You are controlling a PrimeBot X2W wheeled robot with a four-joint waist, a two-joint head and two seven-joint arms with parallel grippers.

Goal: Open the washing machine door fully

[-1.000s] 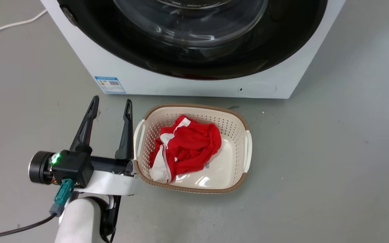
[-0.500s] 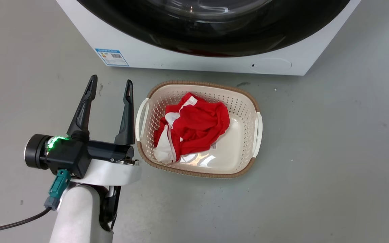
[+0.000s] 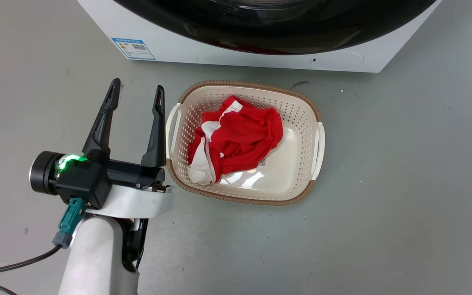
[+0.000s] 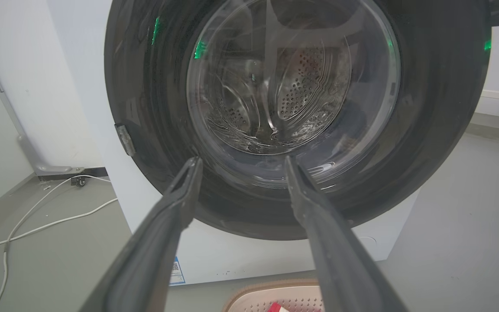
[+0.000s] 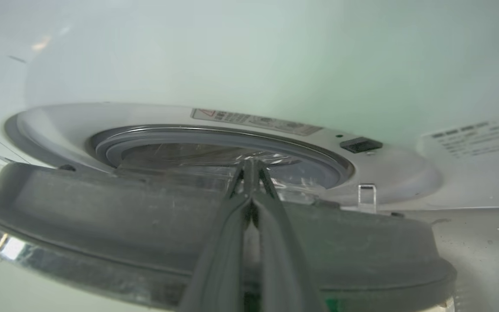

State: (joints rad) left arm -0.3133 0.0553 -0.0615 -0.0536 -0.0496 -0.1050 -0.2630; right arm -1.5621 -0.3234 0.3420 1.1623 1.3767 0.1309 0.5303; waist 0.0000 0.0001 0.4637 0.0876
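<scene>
What you have besides the job
You've a cream laundry basket [image 3: 247, 83] on the grey floor [image 3: 383, 205], red-and-white garment [image 3: 236, 139] crumpled inside it, white cable [image 4: 37, 227] well left of it.

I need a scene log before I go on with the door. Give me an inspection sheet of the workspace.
Surface: grey floor, a few dark marks.
Job's things: white washing machine; washing machine door ajar, not fully open. The right wrist view shows a gap between the door and the machine front.
Clutter: cream laundry basket on the floor in front of the machine, holding a red and white garment.
Grippers: left gripper open and empty, left of the basket; right gripper shut, its fingertips at the door's inner side.
Cables: white cables on the floor left of the machine; black cable by the left arm.
Surroundings: white wall left of the machine.
</scene>
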